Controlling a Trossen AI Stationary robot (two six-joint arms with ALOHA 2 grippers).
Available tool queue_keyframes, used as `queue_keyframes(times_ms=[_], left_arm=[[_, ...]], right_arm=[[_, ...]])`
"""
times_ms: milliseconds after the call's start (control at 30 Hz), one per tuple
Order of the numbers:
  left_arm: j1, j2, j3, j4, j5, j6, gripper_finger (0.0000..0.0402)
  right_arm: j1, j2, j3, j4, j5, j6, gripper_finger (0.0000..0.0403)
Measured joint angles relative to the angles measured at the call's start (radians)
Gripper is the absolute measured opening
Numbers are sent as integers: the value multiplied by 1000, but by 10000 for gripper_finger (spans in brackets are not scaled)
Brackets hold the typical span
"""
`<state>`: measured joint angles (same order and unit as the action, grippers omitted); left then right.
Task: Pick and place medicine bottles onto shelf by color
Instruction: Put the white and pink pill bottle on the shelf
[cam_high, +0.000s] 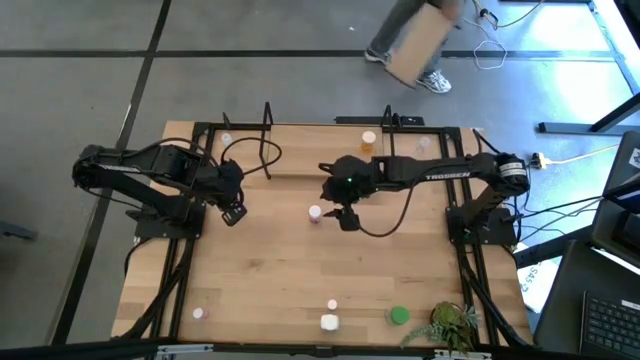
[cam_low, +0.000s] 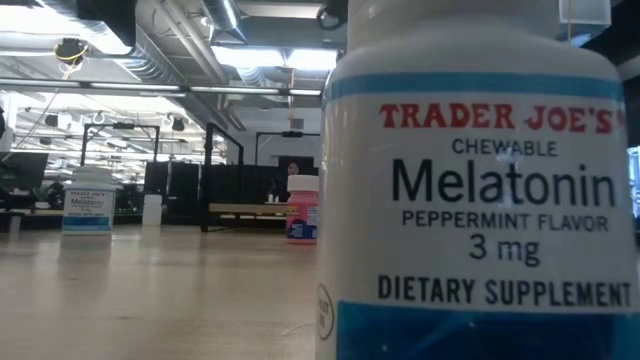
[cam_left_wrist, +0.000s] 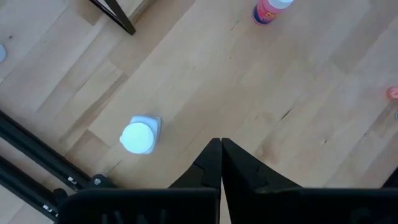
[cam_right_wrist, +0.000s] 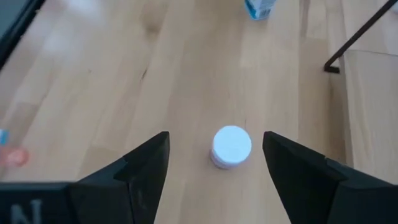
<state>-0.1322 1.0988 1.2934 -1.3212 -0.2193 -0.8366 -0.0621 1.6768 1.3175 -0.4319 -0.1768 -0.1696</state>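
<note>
A small white-capped pink bottle (cam_high: 315, 212) (cam_right_wrist: 231, 147) stands upright on its base near the table's middle. My right gripper (cam_high: 345, 217) (cam_right_wrist: 216, 163) hovers just to its right, open; in the right wrist view the bottle sits between and ahead of the fingers, untouched. My left gripper (cam_high: 235, 211) (cam_left_wrist: 221, 149) is shut over the table's left part, near a white bottle (cam_left_wrist: 140, 135) that it does not touch. The shelf (cam_high: 300, 160) stands at the far edge, with an orange bottle (cam_high: 369, 140) on it. More bottles stand along the near edge, among them a green one (cam_high: 399, 316).
A leafy plant (cam_high: 455, 325) sits at the near right corner. Black frame bars (cam_high: 465, 250) run along both table sides. One large Melatonin bottle (cam_low: 490, 200) fills the low view's right half. A person (cam_high: 420, 45) walks beyond the far edge. Bare wood lies between the arms.
</note>
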Motion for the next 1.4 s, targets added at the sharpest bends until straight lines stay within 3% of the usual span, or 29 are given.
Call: queue_keyframes(times_ms=[433, 1400], left_arm=[[0, 0, 0, -1, -1, 0, 0], [0, 0, 0, -2, -1, 0, 0]], right_arm=[[-44, 39, -179, 284, -33, 7, 262], [-60, 201, -168, 340, -53, -22, 262]])
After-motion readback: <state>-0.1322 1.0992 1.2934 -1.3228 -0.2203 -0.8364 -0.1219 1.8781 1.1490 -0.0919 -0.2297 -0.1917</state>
